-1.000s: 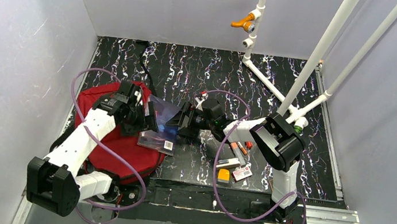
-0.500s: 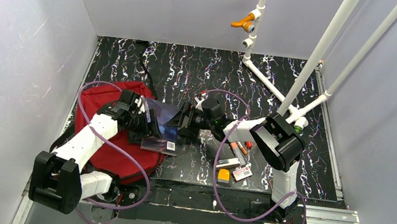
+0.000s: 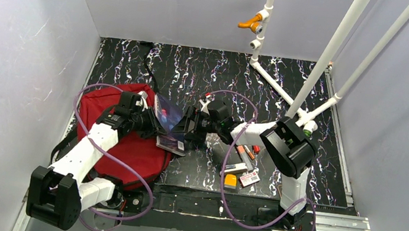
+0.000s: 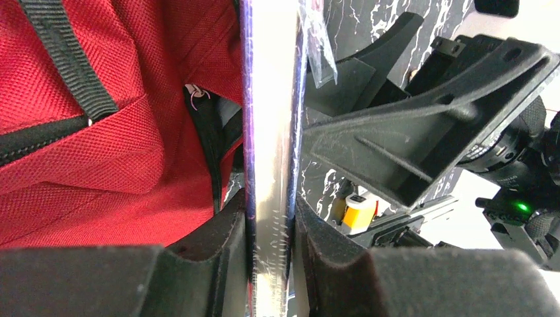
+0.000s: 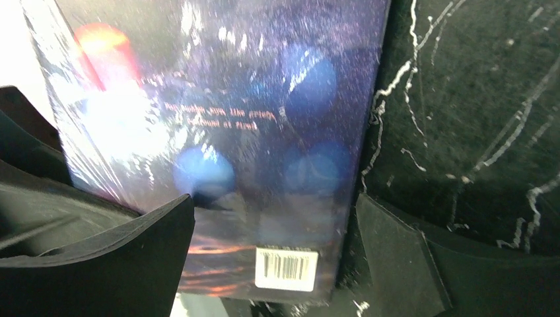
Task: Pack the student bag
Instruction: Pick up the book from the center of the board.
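The student bag [image 3: 137, 157] lies flat at the near left of the table [image 3: 196, 72], under my left arm, its red fabric and a black strap filling the left half of the left wrist view [image 4: 99, 152]. At the bag's right edge stands a shrink-wrapped book [image 3: 167, 115], tilted up on its edge, with the barcode end low and nearest me. My left gripper [image 3: 150, 121] is closed on it: in the wrist view the pads press both faces of the thin glossy slab [image 4: 269, 132]. A dark, black-lined gap in the bag shows just left of the book. My right gripper [image 3: 188, 130] faces the book's cover [image 5: 251, 132] with its fingers spread wide and gripping nothing; I cannot tell whether a finger touches the cover. Right of that gripper lies a cluster of small stationery items [image 3: 241, 168], among them an orange-yellow block [image 3: 230, 181]
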Action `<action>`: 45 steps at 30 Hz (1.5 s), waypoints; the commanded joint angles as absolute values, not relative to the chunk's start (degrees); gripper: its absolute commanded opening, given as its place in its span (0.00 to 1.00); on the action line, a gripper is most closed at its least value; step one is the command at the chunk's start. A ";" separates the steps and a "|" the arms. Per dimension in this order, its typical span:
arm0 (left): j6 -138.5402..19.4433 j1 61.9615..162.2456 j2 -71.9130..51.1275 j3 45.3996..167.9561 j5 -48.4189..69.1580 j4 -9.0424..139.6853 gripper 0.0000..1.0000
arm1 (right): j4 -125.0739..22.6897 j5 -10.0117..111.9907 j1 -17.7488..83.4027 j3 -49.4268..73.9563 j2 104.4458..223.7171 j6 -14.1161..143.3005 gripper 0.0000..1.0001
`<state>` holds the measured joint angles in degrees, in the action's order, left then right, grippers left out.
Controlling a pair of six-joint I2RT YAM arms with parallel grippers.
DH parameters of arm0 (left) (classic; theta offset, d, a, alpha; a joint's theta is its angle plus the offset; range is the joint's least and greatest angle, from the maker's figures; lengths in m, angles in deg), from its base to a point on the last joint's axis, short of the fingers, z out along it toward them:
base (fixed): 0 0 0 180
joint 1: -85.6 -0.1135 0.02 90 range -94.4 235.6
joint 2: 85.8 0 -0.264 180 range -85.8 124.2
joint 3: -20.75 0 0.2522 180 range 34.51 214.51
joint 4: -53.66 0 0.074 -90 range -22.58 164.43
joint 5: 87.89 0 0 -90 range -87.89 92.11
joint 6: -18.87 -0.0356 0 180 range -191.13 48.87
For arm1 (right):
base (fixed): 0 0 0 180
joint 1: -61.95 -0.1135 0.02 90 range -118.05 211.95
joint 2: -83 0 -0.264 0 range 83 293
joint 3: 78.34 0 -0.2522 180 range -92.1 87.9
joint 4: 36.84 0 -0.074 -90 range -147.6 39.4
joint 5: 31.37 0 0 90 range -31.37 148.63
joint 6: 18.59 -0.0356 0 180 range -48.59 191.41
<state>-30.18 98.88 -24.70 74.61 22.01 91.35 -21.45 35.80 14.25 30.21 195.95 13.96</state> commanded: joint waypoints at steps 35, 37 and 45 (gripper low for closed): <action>-12.15 98.79 -27.07 97.36 22.64 105.83 0.00 | -29.90 98.99 -17.29 24.25 174.94 97.22 0.98; -10.05 98.79 -27.02 96.70 24.23 105.83 0.00 | -27.91 102.50 -18.21 23.44 177.60 99.59 0.88; -7.36 98.74 -28.64 94.78 25.26 105.31 0.00 | -18.30 112.54 -18.59 27.13 178.90 102.06 0.45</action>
